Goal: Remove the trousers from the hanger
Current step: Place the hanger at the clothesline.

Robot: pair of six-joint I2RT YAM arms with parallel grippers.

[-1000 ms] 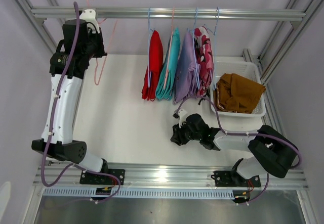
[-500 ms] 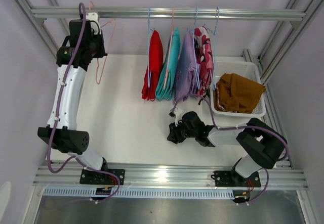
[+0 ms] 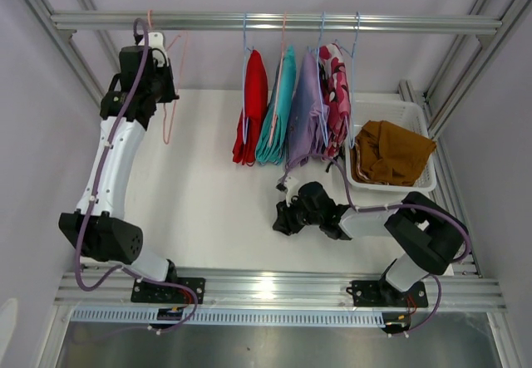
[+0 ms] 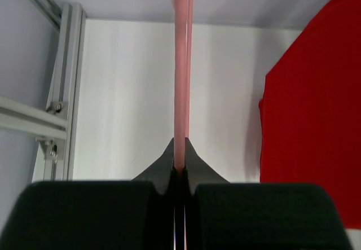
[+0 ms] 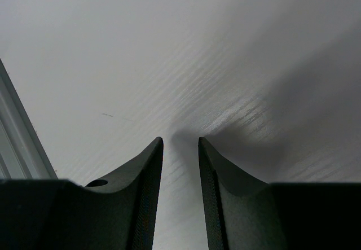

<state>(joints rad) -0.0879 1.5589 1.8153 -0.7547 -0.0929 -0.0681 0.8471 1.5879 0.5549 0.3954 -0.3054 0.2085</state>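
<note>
Left tool (image 4: 179, 168) clenches a bare pink hanger (image 4: 181, 64), far left. Right tool (image 5: 180, 148) (jaws parted, empty) hovers low over the bench (image 3: 208, 185). Four trousers (image 3: 303, 119) hang from the far rail (image 3: 416, 24); the mustard-brown pair (image 3: 391, 150) lies in the right basket (image 3: 416, 117).

Along grey metal rail (image 3: 274, 22) at back, left to right: pink wire hanger (image 4: 180, 92), then well apart, red cloth trousers (image 3: 252, 106), teal pair (image 3: 277, 110), lilac pair (image 3: 303, 115), pink-camouflage pair (image 3: 338, 94). Rightward on white desk (image 3: 208, 193): white plastic basket (image 3: 395, 187) containing mustard-brown trousers (image 3: 389, 150).

No text, label, brand or number can be read — not anywhere in these views.
</note>
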